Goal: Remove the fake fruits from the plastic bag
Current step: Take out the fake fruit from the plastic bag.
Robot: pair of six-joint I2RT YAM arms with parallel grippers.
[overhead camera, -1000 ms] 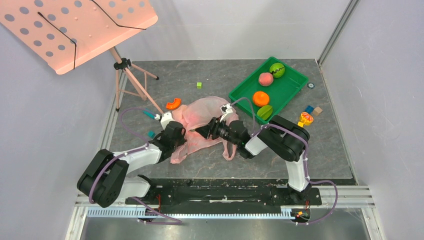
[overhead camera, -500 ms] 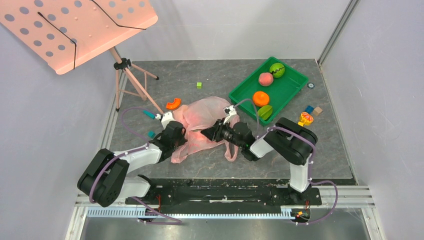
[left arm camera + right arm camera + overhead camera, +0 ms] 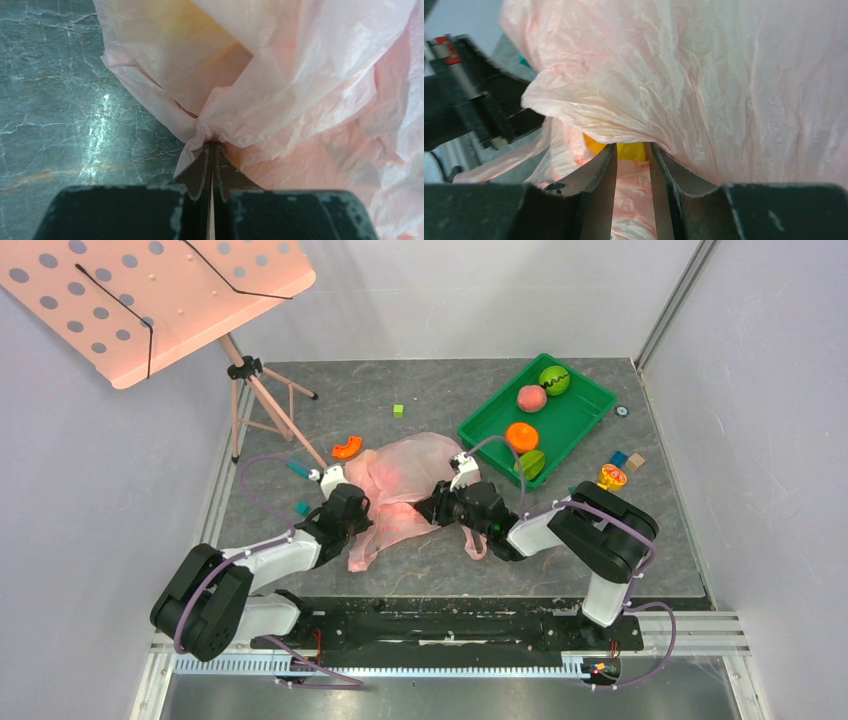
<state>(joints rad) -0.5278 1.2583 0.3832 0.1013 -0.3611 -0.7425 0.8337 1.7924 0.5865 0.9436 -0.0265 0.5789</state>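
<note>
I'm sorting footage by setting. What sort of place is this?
Probably a robotics lab test cell: plain white enclosure walls, a left robot arm and right robot arm bolted beside a grey marbled tabletop, and a green plastic tray of toy fruit.

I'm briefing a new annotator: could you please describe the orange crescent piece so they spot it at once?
Find the pink music stand at far left and follow its tripod down to the table. Just right of its feet, beside the plastic bag, lies the orange crescent piece. Unlike the round orange fruit in the green tray, it is curved and lies on the bare table.
</note>
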